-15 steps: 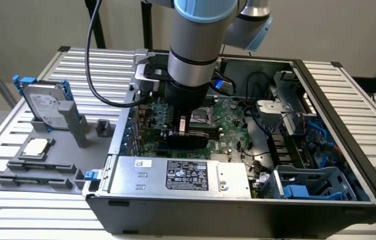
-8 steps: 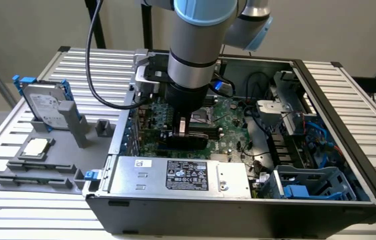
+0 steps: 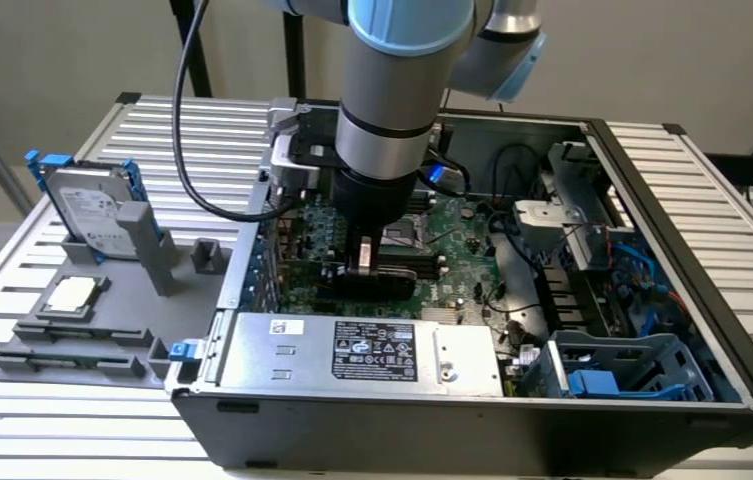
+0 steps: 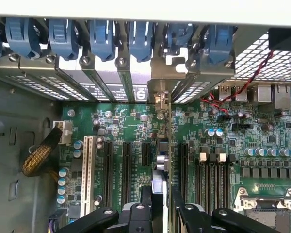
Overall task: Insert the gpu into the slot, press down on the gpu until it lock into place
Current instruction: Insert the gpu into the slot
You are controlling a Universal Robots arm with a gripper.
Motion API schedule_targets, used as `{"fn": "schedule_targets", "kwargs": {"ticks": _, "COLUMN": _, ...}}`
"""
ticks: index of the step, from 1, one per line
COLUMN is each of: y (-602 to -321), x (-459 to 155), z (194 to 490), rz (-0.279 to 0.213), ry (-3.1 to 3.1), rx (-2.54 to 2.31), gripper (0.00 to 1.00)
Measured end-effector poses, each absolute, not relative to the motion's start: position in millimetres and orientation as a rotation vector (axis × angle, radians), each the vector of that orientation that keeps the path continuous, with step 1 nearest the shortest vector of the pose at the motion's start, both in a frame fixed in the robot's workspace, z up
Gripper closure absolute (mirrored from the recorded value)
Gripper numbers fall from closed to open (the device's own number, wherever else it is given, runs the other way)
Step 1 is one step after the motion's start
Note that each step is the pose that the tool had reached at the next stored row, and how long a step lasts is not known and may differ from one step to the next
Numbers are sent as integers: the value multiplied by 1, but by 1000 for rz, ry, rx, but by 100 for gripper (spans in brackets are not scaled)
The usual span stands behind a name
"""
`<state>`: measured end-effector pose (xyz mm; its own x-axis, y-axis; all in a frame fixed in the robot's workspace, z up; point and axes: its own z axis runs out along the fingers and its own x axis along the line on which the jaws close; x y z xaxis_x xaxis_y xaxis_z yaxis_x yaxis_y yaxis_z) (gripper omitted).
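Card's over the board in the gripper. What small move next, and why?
Probably a short straight push down. The gripper is shut on the gpu, which stands edge-on among the black expansion slots, its bracket beside the rear slot covers. I cannot see whether it is seated.

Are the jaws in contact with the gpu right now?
Touching. The wrist view shows the gripper with its jaws pressed against both faces of the edge-on gpu, no gap on either side.
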<state>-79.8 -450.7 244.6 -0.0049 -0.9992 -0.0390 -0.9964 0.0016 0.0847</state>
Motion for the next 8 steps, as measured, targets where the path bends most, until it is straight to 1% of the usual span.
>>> {"fn": "schedule_targets", "kwargs": {"ticks": 5, "y": -450, "x": -80, "z": 247, "rz": -137, "ry": -2201, "rx": 2195, "gripper": 73}}
{"fn": "schedule_targets", "kwargs": {"ticks": 6, "y": -451, "x": -80, "z": 251, "rz": -137, "ry": -2200, "rx": 2194, "gripper": 66}}
{"fn": "schedule_targets", "kwargs": {"ticks": 8, "y": -451, "x": -80, "z": 260, "rz": -137, "ry": -2200, "rx": 2194, "gripper": 66}}
